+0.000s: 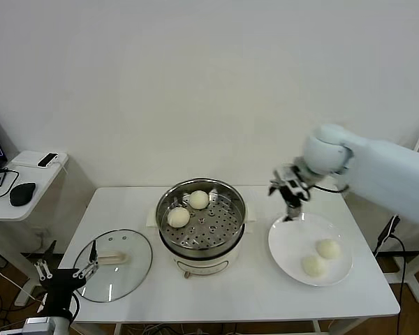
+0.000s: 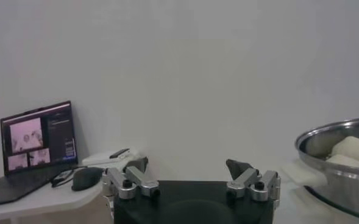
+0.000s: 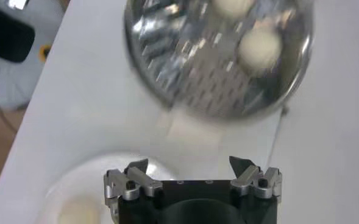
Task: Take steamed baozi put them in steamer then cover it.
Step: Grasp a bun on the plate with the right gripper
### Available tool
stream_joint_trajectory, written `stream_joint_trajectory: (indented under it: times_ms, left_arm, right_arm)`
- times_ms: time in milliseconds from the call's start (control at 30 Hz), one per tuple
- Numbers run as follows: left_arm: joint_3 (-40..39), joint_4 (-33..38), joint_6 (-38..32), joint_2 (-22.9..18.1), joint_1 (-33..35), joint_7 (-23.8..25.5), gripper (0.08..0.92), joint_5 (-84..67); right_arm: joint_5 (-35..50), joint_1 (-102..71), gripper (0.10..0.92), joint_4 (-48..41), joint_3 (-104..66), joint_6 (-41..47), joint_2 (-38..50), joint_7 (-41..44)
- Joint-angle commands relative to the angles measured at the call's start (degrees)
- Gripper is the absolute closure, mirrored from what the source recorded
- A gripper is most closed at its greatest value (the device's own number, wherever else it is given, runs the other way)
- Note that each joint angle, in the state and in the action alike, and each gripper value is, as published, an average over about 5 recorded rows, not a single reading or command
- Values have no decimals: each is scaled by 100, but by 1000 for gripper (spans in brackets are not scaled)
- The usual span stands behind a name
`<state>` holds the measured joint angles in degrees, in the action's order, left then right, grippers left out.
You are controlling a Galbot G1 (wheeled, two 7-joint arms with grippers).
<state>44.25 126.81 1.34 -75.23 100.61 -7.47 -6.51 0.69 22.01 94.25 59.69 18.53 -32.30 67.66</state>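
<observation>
The steamer (image 1: 202, 246) stands mid-table with two baozi on its perforated tray, one at the back (image 1: 199, 199) and one at the left (image 1: 179, 217). Two more baozi (image 1: 328, 248) (image 1: 313, 265) lie on a white plate (image 1: 288, 237) at the right. My right gripper (image 1: 291, 199) hangs open and empty above the plate's far-left edge, between steamer and plate. Its wrist view shows the steamer (image 3: 167, 85) with two baozi (image 3: 259, 47) and a plate baozi (image 3: 78, 212). The glass cover (image 1: 136, 269) lies flat at the table's front left. My left gripper (image 1: 64, 269) is open and parked by the cover's left.
A side table at the left holds a black mouse (image 1: 21, 193), a laptop (image 2: 36, 146) and a small white box (image 1: 39, 160). A white wall stands behind the table. A stand and cable (image 1: 390, 234) sit past the table's right edge.
</observation>
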Motion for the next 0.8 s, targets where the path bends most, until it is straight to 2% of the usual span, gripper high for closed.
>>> stream_joint_trajectory:
  times_ms: [33,200,367,800]
  left_arm:
    - [-44,-45,-4,3,7,-1,177,21]
    - [-32,-124,-12,23,-4,-1,177,29]
    - [-50,-165,-4,18,-32,-1,177,60]
    - [-18,-227,0,10,-39,-2,177,85]
  right_arm:
    - [-644,-1463,203,394,-913,-290,1282,81]
    - [-1028,-2913,203,357,-1889,-457,1520,-16]
    - [-1394,-3802,203,159,-2539,-541,1393,-95]
    - [-1566,-4158,203,-351,-2728,-395,659,-314]
